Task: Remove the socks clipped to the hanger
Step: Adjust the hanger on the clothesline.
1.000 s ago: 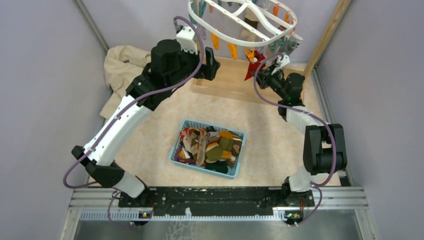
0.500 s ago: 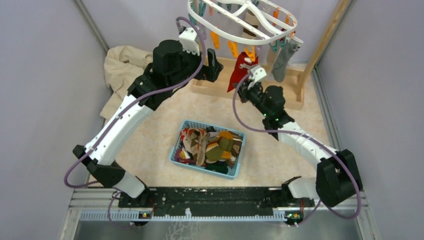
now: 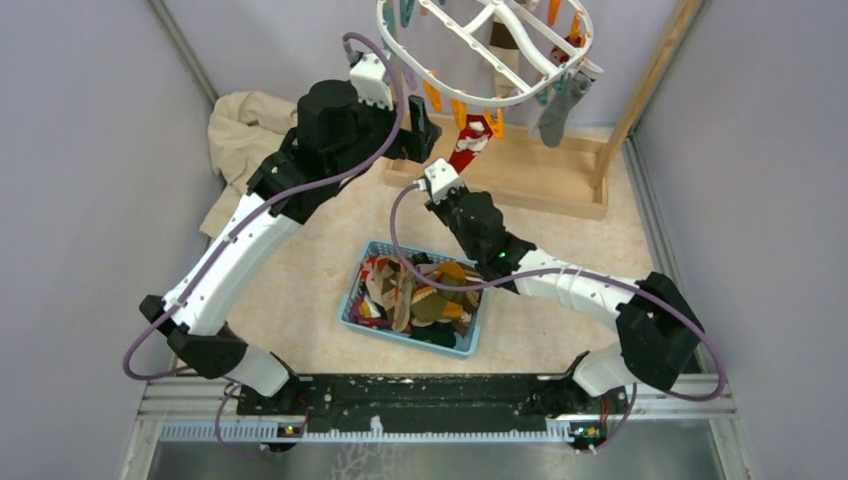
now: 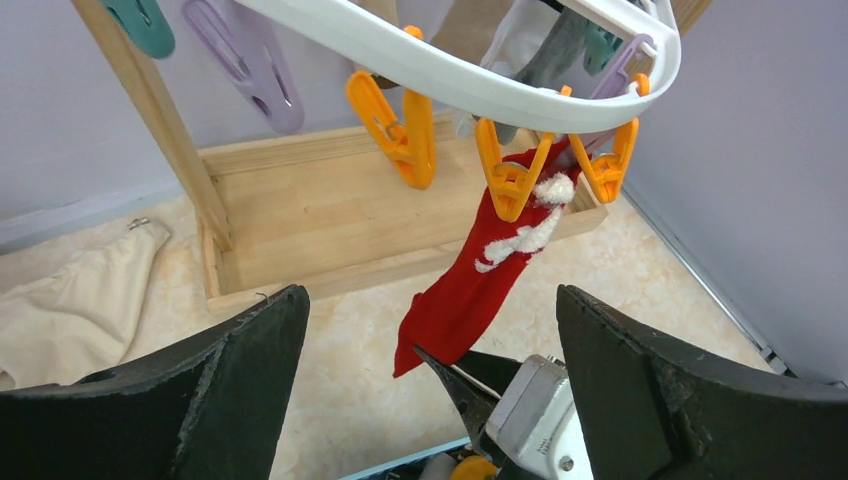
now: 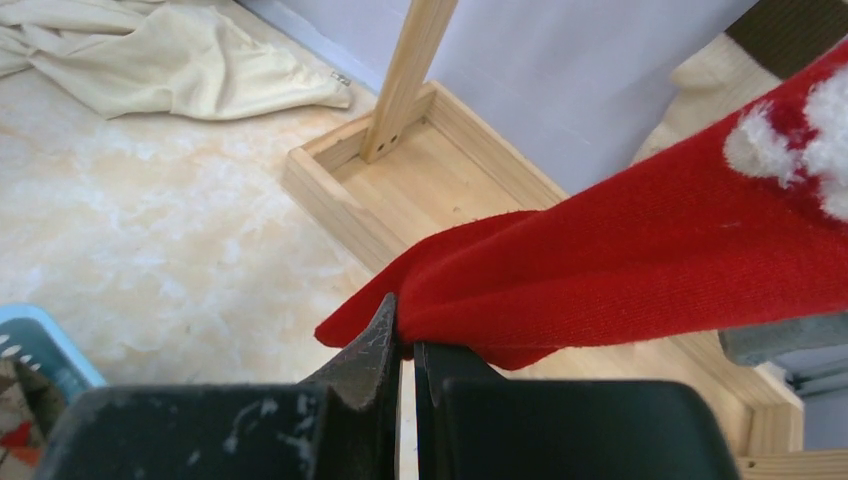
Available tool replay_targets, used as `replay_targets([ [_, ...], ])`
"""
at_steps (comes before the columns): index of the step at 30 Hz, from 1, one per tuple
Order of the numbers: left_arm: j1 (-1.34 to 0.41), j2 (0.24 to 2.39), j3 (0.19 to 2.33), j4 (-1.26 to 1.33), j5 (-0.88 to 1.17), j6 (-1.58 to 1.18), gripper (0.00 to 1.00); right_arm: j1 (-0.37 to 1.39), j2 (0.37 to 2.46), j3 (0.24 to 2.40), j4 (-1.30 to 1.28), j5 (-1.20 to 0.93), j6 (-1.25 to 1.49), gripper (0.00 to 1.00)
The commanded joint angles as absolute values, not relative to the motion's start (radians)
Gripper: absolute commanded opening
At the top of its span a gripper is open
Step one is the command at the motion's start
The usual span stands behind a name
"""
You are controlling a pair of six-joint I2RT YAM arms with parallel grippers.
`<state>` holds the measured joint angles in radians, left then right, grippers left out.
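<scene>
The white oval hanger (image 3: 470, 55) hangs at the top, tilted, with orange clips (image 4: 509, 178) along its rim (image 4: 450, 80). A red sock (image 3: 467, 142) with a white fluffy patch hangs from one orange clip, drawn down and to the left. My right gripper (image 3: 456, 166) is shut on the red sock's (image 5: 640, 255) lower tip, jaws pinched together (image 5: 405, 342). A grey sock (image 3: 558, 108) is clipped further right. My left gripper (image 3: 424, 128) stands open beside the hanger, the red sock (image 4: 478, 285) hanging beyond its wide jaws (image 4: 430, 300).
A blue basket (image 3: 353, 285) holding several loose socks sits mid-floor below my right forearm. The wooden rack's base (image 3: 540, 180) and post (image 3: 652, 68) stand behind the hanger. A beige cloth (image 3: 245, 130) lies crumpled at the back left. Pale lavender walls close in both sides.
My right arm has swung left and down toward the basket, dragging the red sock's tip along; the sock is stretched and the hanger has tipped. The left arm has hardly moved.
</scene>
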<state>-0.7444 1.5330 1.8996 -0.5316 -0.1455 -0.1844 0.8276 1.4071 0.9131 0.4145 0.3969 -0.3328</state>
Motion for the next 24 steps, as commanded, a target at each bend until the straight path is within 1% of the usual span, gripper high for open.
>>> replay_targets([
  [1, -0.746, 1.471, 1.928, -0.544, -0.200, -0.158, 0.99, 0.864, 1.448, 1.003, 0.408, 0.458, -0.411, 0.00],
  [8, -0.719, 1.453, 1.949, -0.567, -0.254, -0.125, 0.99, 0.872, 1.473, 1.050, 0.407, 0.489, -0.489, 0.00],
  [13, -0.647, 1.481, 1.980, -0.552, -0.199, -0.135, 0.99, 0.884, 1.437, 1.011, 0.432, 0.527, -0.548, 0.00],
  [18, -0.634, 1.586, 2.119, -0.566, -0.155, -0.125, 0.99, 0.888, 1.393, 0.978, 0.451, 0.599, -0.600, 0.00],
  [24, -0.634, 1.681, 2.290, -0.550, -0.152, -0.112, 0.99, 0.888, 1.326, 0.919, 0.464, 0.680, -0.636, 0.00],
])
